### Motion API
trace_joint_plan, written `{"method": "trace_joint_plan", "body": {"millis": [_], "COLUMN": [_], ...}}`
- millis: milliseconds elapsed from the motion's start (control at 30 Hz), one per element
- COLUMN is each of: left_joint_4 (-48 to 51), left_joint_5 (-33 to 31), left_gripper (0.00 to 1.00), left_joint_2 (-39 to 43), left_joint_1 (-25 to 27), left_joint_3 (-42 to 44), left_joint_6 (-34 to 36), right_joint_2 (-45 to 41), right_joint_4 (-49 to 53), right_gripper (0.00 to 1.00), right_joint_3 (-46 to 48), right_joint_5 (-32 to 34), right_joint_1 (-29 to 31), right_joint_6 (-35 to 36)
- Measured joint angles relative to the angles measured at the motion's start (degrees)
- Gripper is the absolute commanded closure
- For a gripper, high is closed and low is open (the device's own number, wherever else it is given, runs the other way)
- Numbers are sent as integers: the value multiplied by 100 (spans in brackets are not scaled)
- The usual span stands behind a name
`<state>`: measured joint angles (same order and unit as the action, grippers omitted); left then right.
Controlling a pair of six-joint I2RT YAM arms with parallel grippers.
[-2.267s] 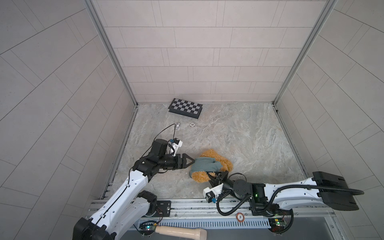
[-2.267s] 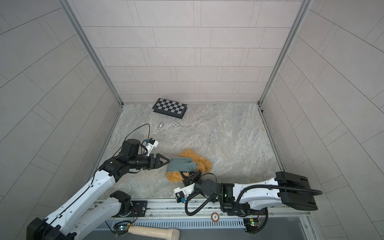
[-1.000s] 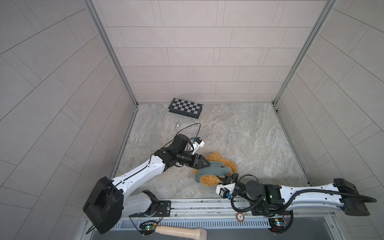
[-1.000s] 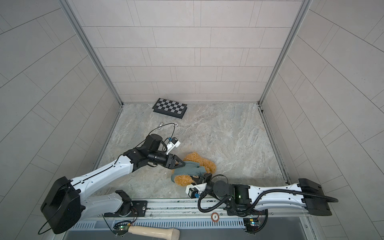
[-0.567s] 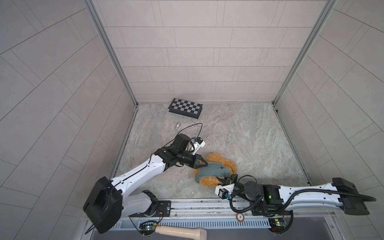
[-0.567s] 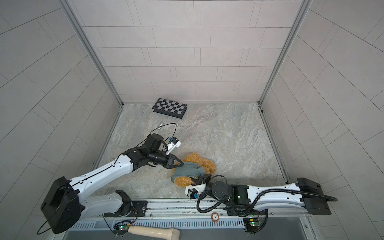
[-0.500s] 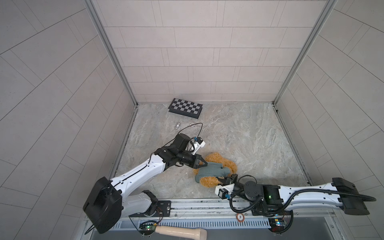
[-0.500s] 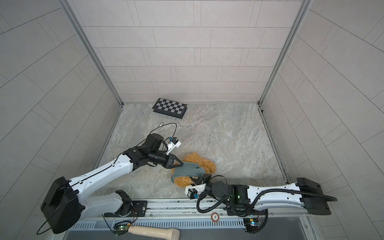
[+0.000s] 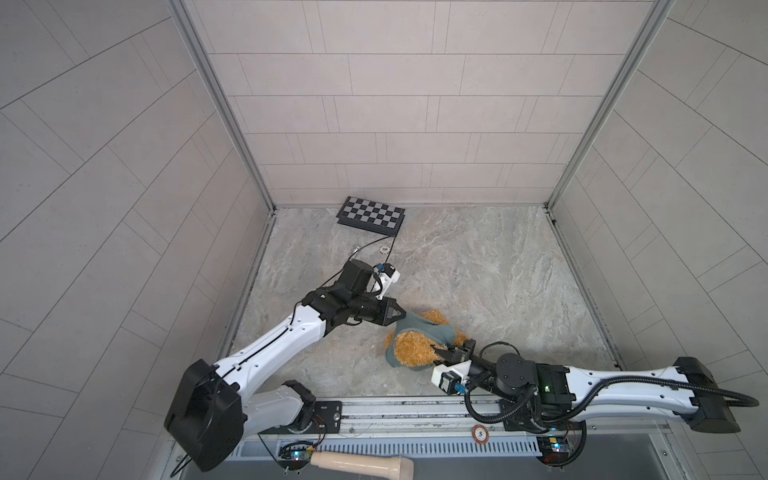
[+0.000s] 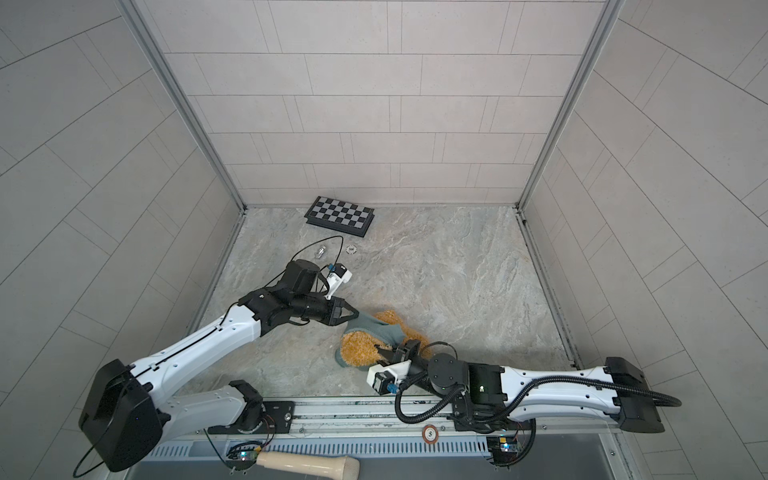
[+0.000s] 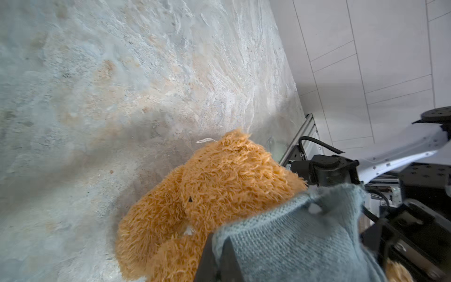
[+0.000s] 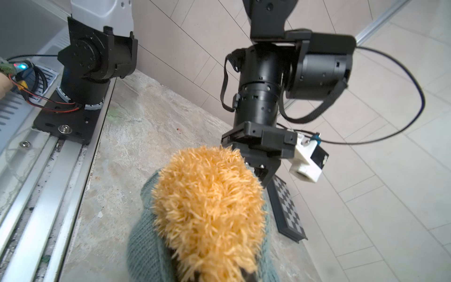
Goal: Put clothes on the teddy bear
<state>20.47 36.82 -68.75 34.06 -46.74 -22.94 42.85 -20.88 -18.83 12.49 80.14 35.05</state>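
Behind the teddy bear [image 9: 411,351], checkerboard [image 9: 370,216], small disc [image 9: 385,248]

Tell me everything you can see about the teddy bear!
The bear is a shaggy golden-brown plush toy lying on the stone-look table near the front edge. A grey-blue knitted sweater is partly pulled over it. The left gripper pinches the sweater's edge; the right gripper seems to pinch its fur. I cannot make out its face.
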Motion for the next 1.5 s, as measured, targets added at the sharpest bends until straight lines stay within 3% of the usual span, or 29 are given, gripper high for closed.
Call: {"method": "trace_joint_plan", "body": {"millis": [300, 633, 800, 933, 967, 1033, 1267, 1500], "left_joint_4": [-131, -682, -691, -636, -549, -262, 542, 175], "left_joint_5": [-721, -643, -660, -699, -743, -813, -308, 297], "left_gripper": [100, 100, 100, 48, 38, 29, 34, 30], "left_joint_2": [-328, -702, -205, 800, 1062, 1582, 3475, 3805], "left_joint_1": [345, 363, 291, 120, 33, -190, -1086, -1093], "left_joint_3": [181, 435, 435, 426, 426, 459, 901, 962], "left_joint_6": [-63, -214, -334, -476, -479, -490, -704, -1335], "right_joint_2": [522, 396, 450, 588, 629, 726, 1126, 1189], "right_joint_4": [-903, -885, -994, -1231, -1244, -1248, -1045, -758], "right_gripper": [100, 100, 100, 100, 100, 100, 100, 100], "right_joint_3": [0, 9, -81, -428, -540, -769, -1215, -1270], "right_joint_5": [-92, -22, 131, -2, -4, -15, -120, -656], "right_joint_1": [-55, -70, -138, -625, -743, -927, -1497, -2050], "right_joint_6": [699, 640, 468, -24, -125, -326, -852, -1287]}}
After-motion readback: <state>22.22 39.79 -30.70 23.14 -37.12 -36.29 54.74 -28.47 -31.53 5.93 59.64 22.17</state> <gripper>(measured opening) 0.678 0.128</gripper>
